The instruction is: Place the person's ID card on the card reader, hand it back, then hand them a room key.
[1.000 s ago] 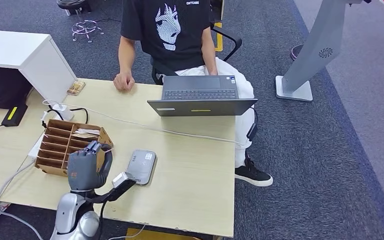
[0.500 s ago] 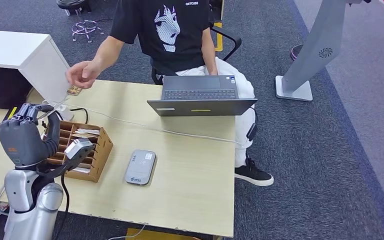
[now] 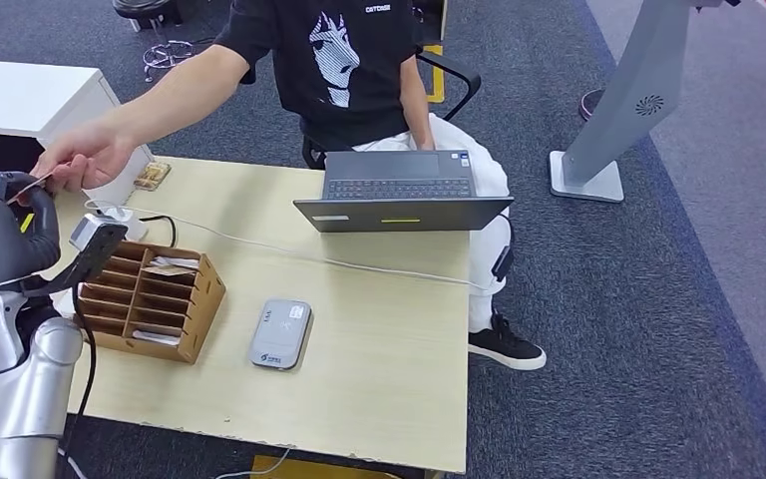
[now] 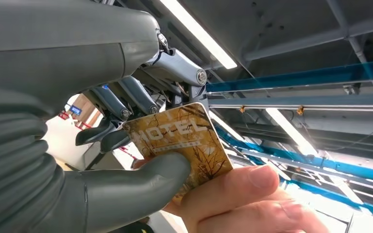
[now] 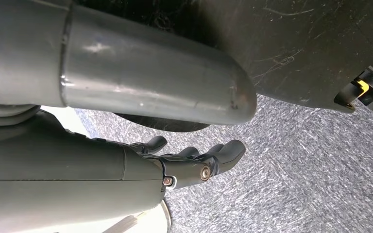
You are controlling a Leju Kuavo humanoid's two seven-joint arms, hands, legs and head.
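Observation:
My left hand (image 3: 0,235) is raised at the far left of the desk and pinches a gold room key card (image 3: 28,187). In the left wrist view the card (image 4: 182,138) reads HOTEL and sits between my thumb (image 4: 141,182) and my darker fingers. The seated person's hand (image 3: 85,160) reaches across and grips the card's other end, its fingers (image 4: 243,194) pressed on the card's face. The grey card reader (image 3: 280,333) lies flat on the desk with nothing on it. My right hand (image 5: 194,162) hangs over the carpet, fingers stretched out and holding nothing.
A wooden slotted card box (image 3: 145,294) stands left of the reader. An open laptop (image 3: 402,190) sits at the desk's far edge in front of the person. A white cable (image 3: 259,247) runs across the desk. A white cabinet (image 3: 40,105) stands at the far left.
My left hand rose from above the card box up and to the left with the key card. The person's hand left the desk edge, reached out and took hold of the card.

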